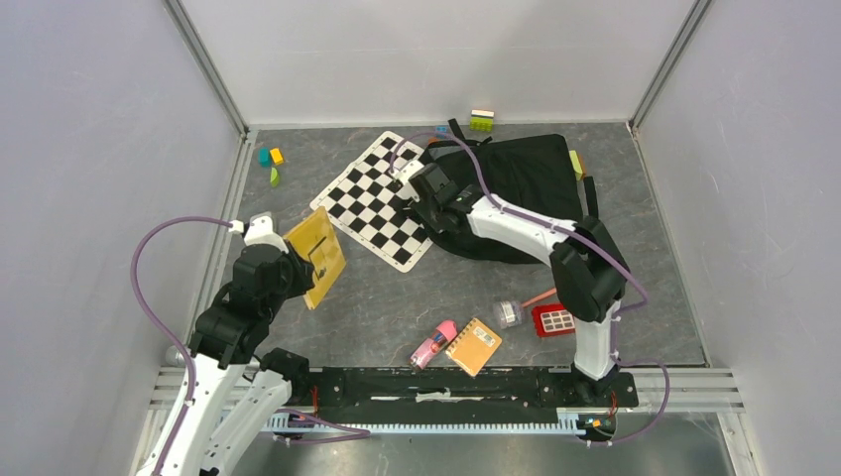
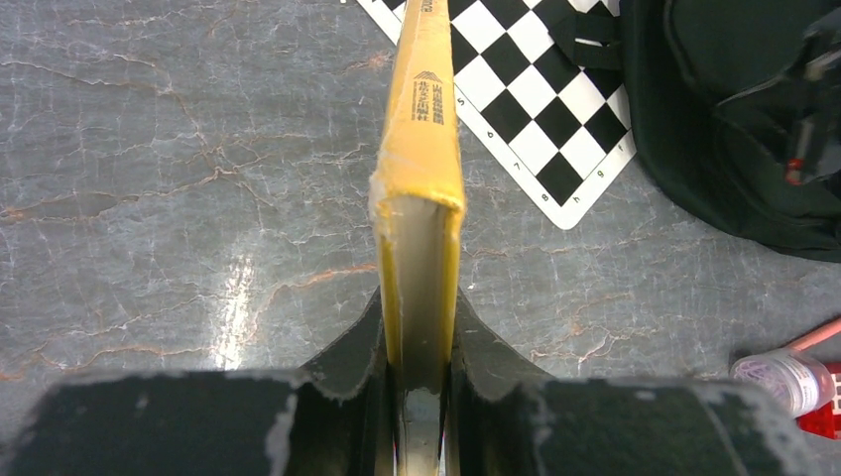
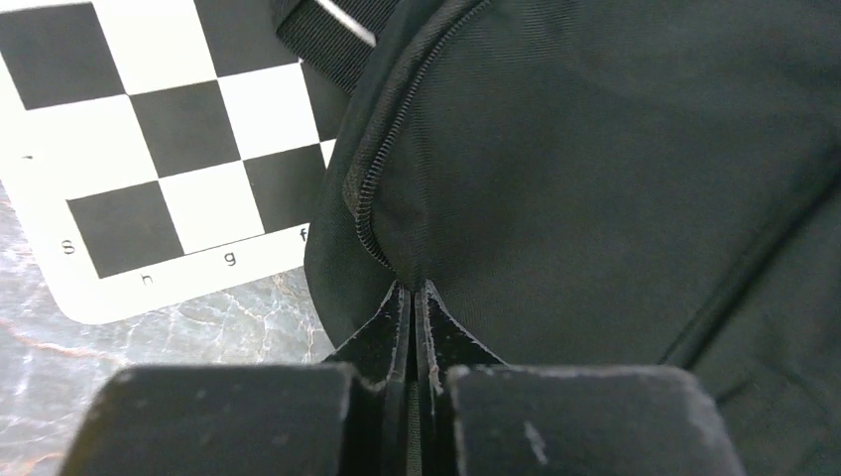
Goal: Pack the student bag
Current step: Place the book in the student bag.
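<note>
Where the black student bag (image 1: 526,178) lies on the worktop (image 1: 397,297), it is found at the right side of the chessboard (image 1: 372,198), with a strap and part of its fabric resting over the board's right margin. The right arm is seen reaching forward from its base, bent at the elbow, with the wrist lowered to the bag's border nearest the chessboard. The right gripper (image 3: 412,294) is observed pressed together on a fold of bag fabric just beside a zip line, its fingers almost meeting. The left arm is recorded raised to the left of the chessboard, folded at the elbow, with the wrist directed toward the board. The left gripper (image 2: 419,332) is noted pinching a yellow book (image 2: 421,149) by one end; the book is carried on edge, with its far end close to the chessboard's left corner. Whether the book touches the worktop cannot be told.
</note>
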Robot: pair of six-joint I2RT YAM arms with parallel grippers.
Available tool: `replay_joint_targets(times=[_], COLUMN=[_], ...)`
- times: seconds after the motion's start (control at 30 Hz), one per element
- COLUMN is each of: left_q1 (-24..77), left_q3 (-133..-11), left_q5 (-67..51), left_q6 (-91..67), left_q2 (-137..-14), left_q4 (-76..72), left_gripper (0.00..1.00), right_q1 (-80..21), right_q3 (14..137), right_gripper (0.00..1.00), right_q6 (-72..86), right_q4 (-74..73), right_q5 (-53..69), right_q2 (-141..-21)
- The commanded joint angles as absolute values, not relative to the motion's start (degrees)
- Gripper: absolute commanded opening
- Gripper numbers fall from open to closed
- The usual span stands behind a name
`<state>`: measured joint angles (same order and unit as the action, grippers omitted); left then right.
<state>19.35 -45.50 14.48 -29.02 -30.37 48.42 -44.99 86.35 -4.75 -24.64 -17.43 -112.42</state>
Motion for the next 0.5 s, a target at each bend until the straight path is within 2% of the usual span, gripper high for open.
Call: replay_joint_targets(times=[0.0,0.17,0.33,0.47], left_q1=[19.2,19.2,19.4,19.8], left_q3=[-49.3,-48.6,-48.2,-46.2], left_q5=[12.2,-1.7,-15.5,-20.9], left_q6=[-27.2,-26.2,-33.1,-38.8], left_q2=[-29.4,-29.9,-37.3,-40.2], left_q4=[43.2,36.0,23.8,14.0], left_gripper=[0.03,0.02,0.02,0.02], right_q1=[-45.2,-45.2,-45.2,-45.2], right_q3=[87.7,85.9,81.7,78.7], right_gripper=[0.0,0.0,0.0,0.0], right_q6=[-3.4,-2.2,-0.1,2.2], right_q4=[-25.1,-24.8,-20.3,-17.1], right_q5=[-17.9,-16.4,-9.4,-4.0], right_q2=[-104.7,-96.6,-86.6,-80.5])
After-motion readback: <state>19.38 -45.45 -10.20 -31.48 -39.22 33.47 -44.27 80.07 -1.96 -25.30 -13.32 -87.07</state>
